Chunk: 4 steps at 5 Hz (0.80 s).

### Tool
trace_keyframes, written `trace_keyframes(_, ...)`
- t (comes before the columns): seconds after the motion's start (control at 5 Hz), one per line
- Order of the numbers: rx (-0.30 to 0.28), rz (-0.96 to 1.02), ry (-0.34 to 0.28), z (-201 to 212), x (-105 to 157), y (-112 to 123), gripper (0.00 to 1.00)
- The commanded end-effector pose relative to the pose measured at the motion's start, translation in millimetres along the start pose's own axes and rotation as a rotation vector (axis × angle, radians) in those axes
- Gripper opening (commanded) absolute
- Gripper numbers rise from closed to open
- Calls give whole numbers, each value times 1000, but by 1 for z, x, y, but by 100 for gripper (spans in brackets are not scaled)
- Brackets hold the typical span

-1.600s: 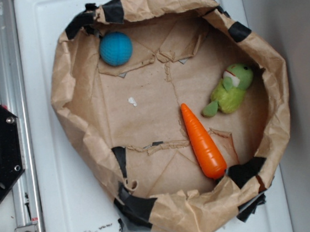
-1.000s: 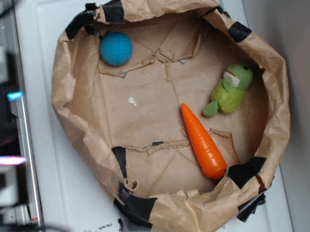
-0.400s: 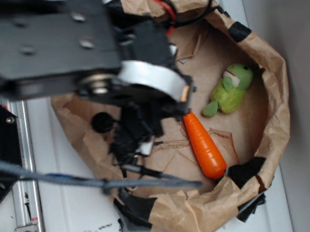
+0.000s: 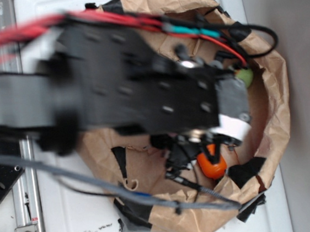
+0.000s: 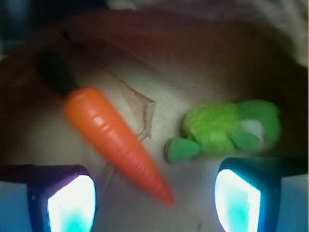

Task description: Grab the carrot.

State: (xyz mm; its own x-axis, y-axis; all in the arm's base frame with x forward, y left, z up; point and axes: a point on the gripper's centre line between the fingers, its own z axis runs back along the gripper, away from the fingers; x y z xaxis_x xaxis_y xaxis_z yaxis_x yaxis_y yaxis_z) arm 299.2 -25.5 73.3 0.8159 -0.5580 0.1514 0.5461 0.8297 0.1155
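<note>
Stretching in from the left of the exterior view, the black arm (image 4: 114,92) reached across the white table (image 4: 70,208) and covered most of the brown paper basin (image 4: 268,82), its red, teal and black cables (image 4: 201,31) looping over the basin's upper rim. A grey cable (image 4: 95,183) ran along below the arm, over the taped front wall of the paper. Farther right, under the wrist, only the thick rounded end of the carrot (image 4: 212,165) showed, low on the basin floor near a patch of black tape (image 4: 247,171). A sliver of the green plush toy (image 4: 245,76) peeked out past the arm's upper right edge.

From the wrist view, blurred as it was, the gripper (image 5: 154,198) had its jaws wide apart, 1 finger (image 5: 72,203) at the lower left and the other at the lower right, neither touching anything. The carrot (image 5: 113,142) lay slantwise on the paper between and ahead of them, its dark stem up left and its tip pointing down toward the gap. To its right, close by but apart from it, lay the green plush toy (image 5: 227,130).
</note>
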Motion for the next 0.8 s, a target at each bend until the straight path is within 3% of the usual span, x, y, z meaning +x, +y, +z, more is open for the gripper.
trace_keyframes(0.0,-76,-93,12,-27,8,-36,100)
trace_keyframes(0.2,-25,-125,85,-48,-2,-62,91)
trace_keyframes(0.4,-4,-78,44,-33,-1,-63,0)
trace_keyframes(0.6,40,24,-11,0,-3,-38,0)
